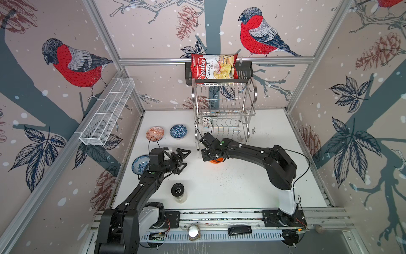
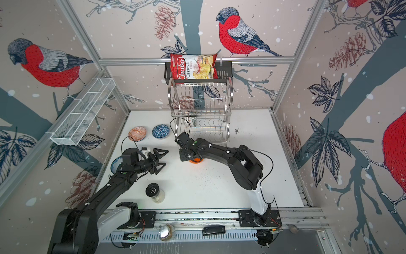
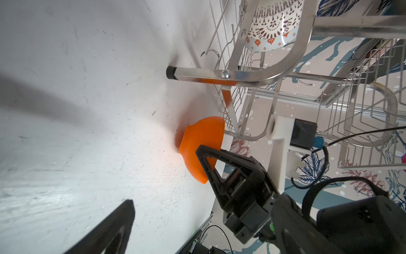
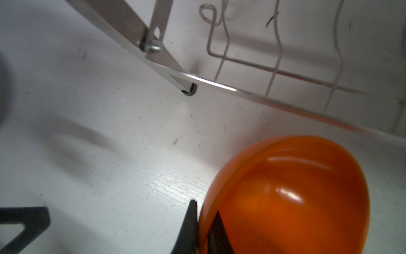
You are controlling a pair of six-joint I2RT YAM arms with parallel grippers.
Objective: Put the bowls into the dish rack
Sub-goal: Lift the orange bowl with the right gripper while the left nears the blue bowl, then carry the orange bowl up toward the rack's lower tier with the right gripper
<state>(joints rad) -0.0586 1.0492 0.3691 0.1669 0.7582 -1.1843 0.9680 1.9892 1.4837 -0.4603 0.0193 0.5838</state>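
My right gripper (image 4: pixel 205 209) pinches the orange bowl (image 4: pixel 296 198) by its rim, jaws nearly shut. Bowl sits on the table (image 4: pixel 98 99), just before the dish rack (image 4: pixel 123 24) front leg. Thin edge hold: on lifting it may swivel, slip, or clip the lower rail.

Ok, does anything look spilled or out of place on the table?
Yes: dark specks lie scattered over the white table near the orange bowl, with more beside the rack. They look like a spill or scuffs; which, I cannot tell. The chips bag lies sideways in the wall basket.
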